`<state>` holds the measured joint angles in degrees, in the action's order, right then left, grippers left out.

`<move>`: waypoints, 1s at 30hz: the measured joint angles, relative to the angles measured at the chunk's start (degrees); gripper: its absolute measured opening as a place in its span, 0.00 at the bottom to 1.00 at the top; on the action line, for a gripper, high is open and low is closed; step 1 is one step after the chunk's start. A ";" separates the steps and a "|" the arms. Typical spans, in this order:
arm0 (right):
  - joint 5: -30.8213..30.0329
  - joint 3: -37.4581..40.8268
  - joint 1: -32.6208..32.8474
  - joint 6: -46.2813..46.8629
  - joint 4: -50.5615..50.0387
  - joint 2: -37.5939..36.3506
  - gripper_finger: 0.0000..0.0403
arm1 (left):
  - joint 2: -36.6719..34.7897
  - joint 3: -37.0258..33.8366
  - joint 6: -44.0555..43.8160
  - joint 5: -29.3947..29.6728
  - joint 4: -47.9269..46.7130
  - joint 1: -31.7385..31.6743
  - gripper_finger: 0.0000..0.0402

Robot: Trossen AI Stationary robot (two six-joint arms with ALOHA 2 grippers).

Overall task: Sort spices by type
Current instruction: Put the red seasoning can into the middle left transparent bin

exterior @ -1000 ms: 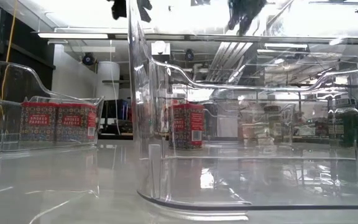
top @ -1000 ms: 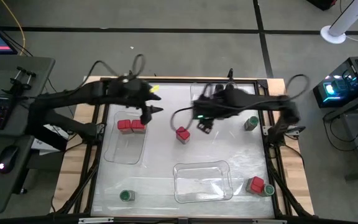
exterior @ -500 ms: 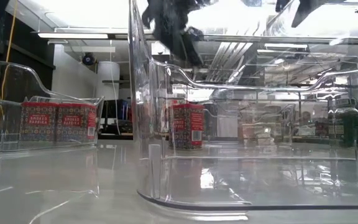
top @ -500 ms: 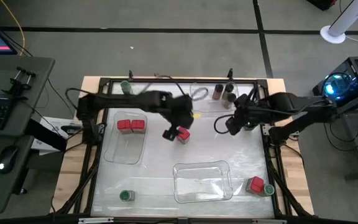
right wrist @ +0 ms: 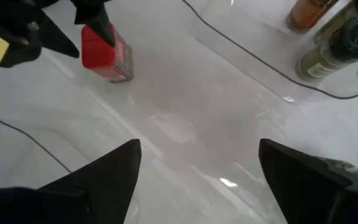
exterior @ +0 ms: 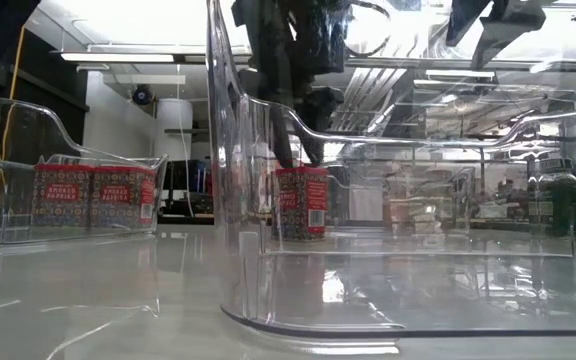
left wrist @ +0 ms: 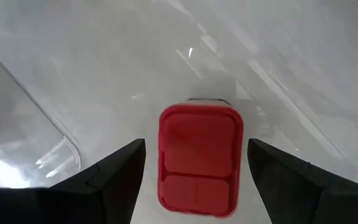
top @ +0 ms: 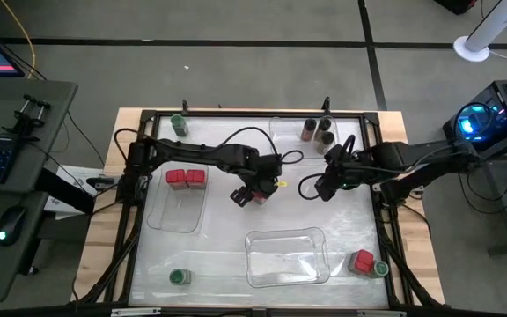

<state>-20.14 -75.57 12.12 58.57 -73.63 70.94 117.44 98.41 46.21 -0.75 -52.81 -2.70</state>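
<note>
Look at your left gripper (top: 252,193) from above: it sits over the red spice box (left wrist: 200,157) in the middle of the table, and the box is nearly hidden under it. The left wrist view shows you more: the box's red square top lies between the two spread fingers (left wrist: 114,177), and you can see a gap on each side, so nothing is pinched.

From table height you see that same box (exterior: 302,203) standing upright behind a clear tray wall, with the dark gripper coming down on it.

Your right gripper (top: 324,187) hangs to the right of the middle. Its wrist view shows its fingers (right wrist: 107,177) spread wide with only bare table between them. That view also shows three jars (right wrist: 325,46) in a clear tray, cut off at the edge.

Two more red boxes (top: 185,178) sit side by side in the left tray (top: 176,220). A red box and a jar (top: 365,262) stand together at the near right corner. A green-lidded jar (top: 178,277) stands at the near left, and another one (top: 178,124) at the far left. The labels are too small to read from above
</note>
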 joint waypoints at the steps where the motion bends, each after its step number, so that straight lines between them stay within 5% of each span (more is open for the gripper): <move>1: 0.02 0.00 0.00 -0.09 0.10 0.00 0.80 | 0.04 0.00 0.10 -0.06 0.03 -0.14 0.67; 18: 0.19 0.00 0.00 -0.77 1.22 0.02 0.80 | 4.69 -2.05 -2.36 0.56 0.21 -0.32 0.67; 25: 0.08 0.00 0.00 -1.75 1.75 0.02 0.80 | 3.71 -1.48 -7.48 1.25 0.14 -0.23 0.47; 30: -2.79 0.00 -0.08 -2.08 2.00 0.02 0.80 | -0.16 0.24 -13.56 1.31 -0.16 -1.71 0.46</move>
<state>-22.93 -75.57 12.04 56.49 -71.64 70.96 117.28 98.65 32.65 0.56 -52.97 -4.41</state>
